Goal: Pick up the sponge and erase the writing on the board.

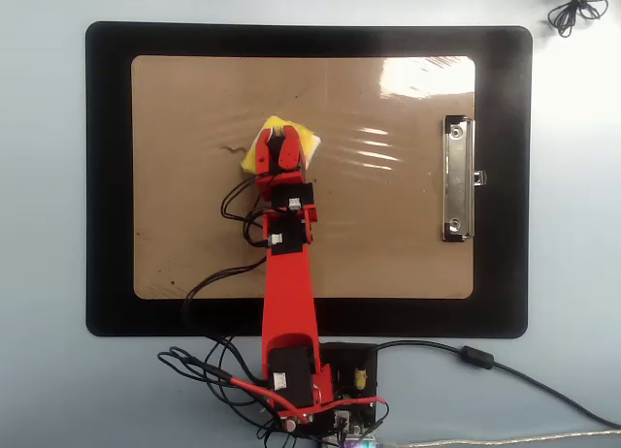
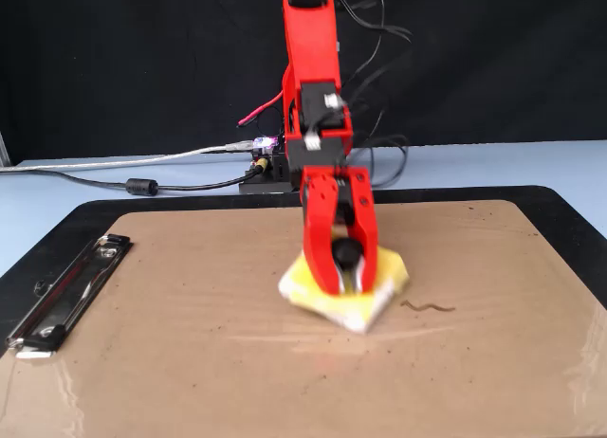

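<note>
Overhead view, left to right. Black mat (image 1: pixel 107 176) under the board (image 1: pixel 194 254), frame centre. Writing (image 1: pixel 231 151): one small squiggle, left of centre, just beside the sponge (image 1: pixel 254 157). Sponge lies flat on the board, upper centre. Gripper (image 1: pixel 282 138) clamped on the sponge, seen in the fixed view. Clip (image 1: pixel 458 178) at right, well apart.

Pale blue table (image 1: pixel 39 176) (black backdrop (image 2: pixel 114 68))
</note>
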